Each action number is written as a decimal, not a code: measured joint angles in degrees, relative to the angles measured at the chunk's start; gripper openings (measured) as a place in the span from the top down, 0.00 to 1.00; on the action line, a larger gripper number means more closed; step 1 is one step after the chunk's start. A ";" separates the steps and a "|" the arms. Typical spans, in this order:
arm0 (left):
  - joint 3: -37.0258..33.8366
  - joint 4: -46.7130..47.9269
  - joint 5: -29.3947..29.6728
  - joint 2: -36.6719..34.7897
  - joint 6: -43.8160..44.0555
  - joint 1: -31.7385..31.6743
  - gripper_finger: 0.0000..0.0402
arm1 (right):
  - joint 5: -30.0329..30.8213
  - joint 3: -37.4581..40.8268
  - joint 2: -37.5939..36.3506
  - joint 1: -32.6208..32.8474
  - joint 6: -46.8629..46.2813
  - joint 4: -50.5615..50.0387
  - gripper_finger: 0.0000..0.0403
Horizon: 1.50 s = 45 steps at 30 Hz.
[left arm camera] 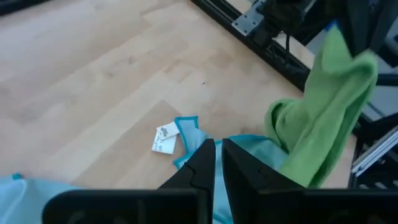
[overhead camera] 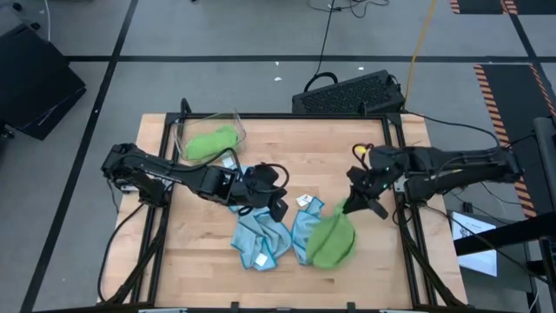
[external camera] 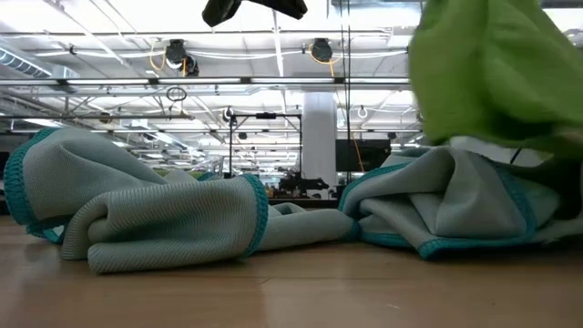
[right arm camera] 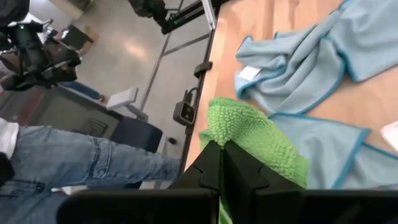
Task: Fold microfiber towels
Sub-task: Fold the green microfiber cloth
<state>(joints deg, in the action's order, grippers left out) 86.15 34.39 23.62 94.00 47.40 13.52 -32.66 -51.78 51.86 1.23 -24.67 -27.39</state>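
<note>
clear bin (overhead camera: 236, 122) holds one lime green towel (overhead camera: 211, 143).

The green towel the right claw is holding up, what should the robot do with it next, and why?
Probably carry it to bare wood and lay it flat. The right gripper pinches the green towel by one corner, so it hangs bunched over the light blue towels, and it likely cannot be folded there.

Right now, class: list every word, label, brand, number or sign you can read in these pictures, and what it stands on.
None can be read.
White tag on a light blue towel: dark print, too blurred to read.
White tag on another light blue towel: no print can be made out.
</note>
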 joint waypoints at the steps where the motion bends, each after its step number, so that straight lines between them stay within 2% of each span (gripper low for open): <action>1: 0.00 -0.01 -0.02 0.00 -0.60 0.00 0.92 | 0.02 -1.09 -0.01 -0.57 0.44 -1.11 0.99; 5: 0.00 -0.20 -0.02 0.00 -1.26 0.00 0.92 | 0.45 -5.37 -0.01 -2.98 2.86 -6.11 0.99; 10: -0.01 -1.49 -0.03 0.00 -0.79 0.00 0.92 | 10.12 -9.69 0.03 -6.10 5.40 -12.15 0.99; 12: 0.00 -2.33 -0.04 0.00 -0.79 0.00 0.92 | 12.15 -11.15 0.27 -7.67 6.93 -12.54 0.99; 17: -0.02 -5.40 -0.07 0.00 -0.76 0.00 0.92 | 12.93 -16.06 2.32 -11.58 8.31 -16.34 1.00; 23: -0.02 -8.86 -0.09 0.00 -0.66 0.01 0.92 | 13.04 -23.81 6.16 -13.93 14.99 -24.34 1.00; 27: -0.02 -10.89 -0.09 -0.02 -0.64 0.00 0.92 | 13.11 -26.74 7.99 -15.29 17.99 -25.44 1.00; 39: -0.02 -12.18 -0.11 -0.04 -0.66 0.00 0.92 | 13.34 -27.37 10.00 -19.65 18.42 -25.24 1.00; 45: -0.02 -12.20 -0.11 -0.04 -0.66 0.00 0.92 | 16.23 -27.37 9.94 -20.45 18.35 -25.22 1.00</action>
<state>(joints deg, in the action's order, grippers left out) 86.13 22.20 23.51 93.95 46.74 13.52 -16.43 -79.15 61.80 -19.22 -6.32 -52.61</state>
